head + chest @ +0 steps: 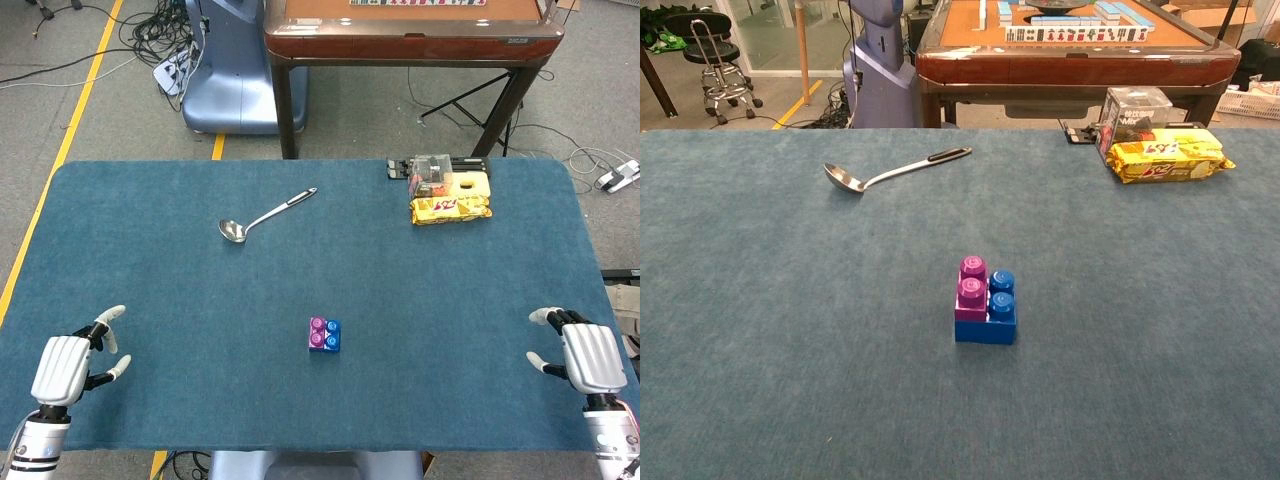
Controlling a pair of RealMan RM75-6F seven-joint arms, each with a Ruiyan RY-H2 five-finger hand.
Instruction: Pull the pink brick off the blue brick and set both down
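Both hands, left hand (68, 365) and right hand (590, 355), rest empty with fingers apart; the pink brick (971, 295) looks light and stiff, best pinched at its sides above the blue brick (992, 325).

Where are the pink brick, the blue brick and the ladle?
pink brick (971, 290), chest view, on its near stud.
blue brick (1001, 304), chest view, on its near stud.
ladle (843, 178), chest view, on its bowl.

Pink brick (971, 290) atop blue brick (992, 326), mid-table
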